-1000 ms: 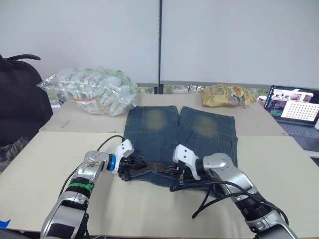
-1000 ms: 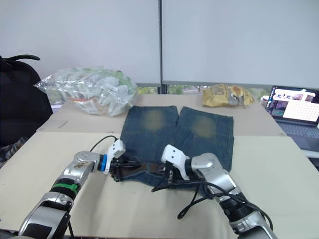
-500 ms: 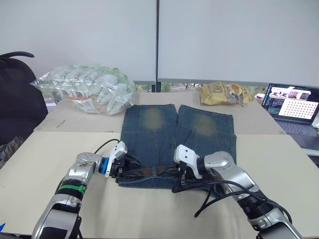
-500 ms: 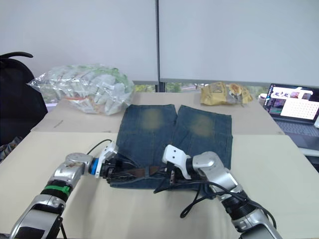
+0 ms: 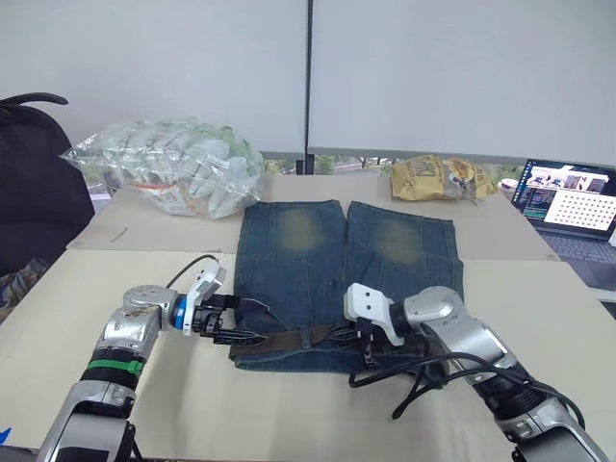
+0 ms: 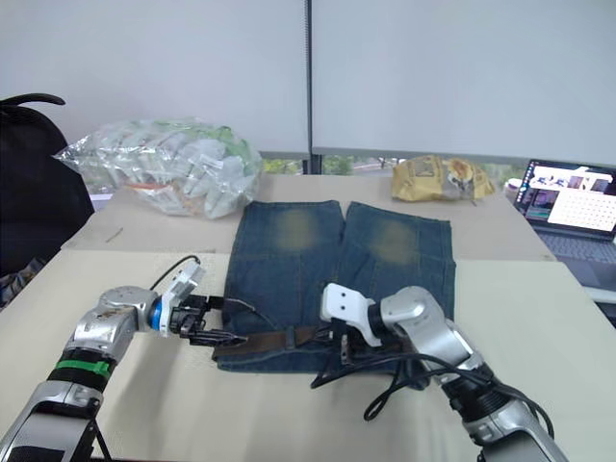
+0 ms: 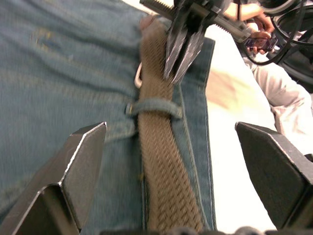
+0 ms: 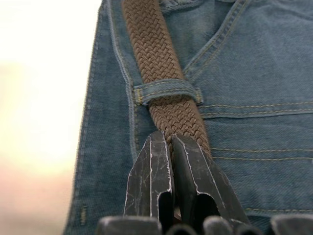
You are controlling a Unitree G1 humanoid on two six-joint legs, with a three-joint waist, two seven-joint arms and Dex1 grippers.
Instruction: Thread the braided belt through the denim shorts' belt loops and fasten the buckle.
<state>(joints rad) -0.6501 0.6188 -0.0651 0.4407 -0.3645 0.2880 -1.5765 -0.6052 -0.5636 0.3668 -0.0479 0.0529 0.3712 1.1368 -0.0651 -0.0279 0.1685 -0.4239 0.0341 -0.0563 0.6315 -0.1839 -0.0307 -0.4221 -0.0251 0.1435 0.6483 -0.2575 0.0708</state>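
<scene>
While the denim shorts (image 5: 346, 265) are lying flat on the worktop (image 5: 539, 308) with the waistband toward me, the braided belt (image 6: 274, 340) is running along that waistband, and I am seeing it pass under at least one of the belt loops (image 8: 167, 91) in each wrist view. My left tool (image 5: 223, 320) is standing at the left end of the waistband with its fingers (image 7: 73, 171) wide apart, holding nothing. My right tool (image 5: 371, 348) is sitting near the middle of the waistband; its fingers (image 8: 151, 171) are pressed together right at the belt, but I cannot tell if some strap is pinched between them or they are only resting on it.

I am judging the main risk to be at the loops. If the right tool is pushing the strap forward while the left one is not catching the free end, the soft braid is probably going to buckle up between two loops instead of sliding. If the pull is too strong, the whole shorts are likely to drag over the smooth worktop, because nothing is holding the cloth down. I am also worrying about the black cables (image 5: 423, 371) hanging from my right arm: they are lying on the shorts and could snag the waistband. I am not making out the buckle clearly.
</scene>
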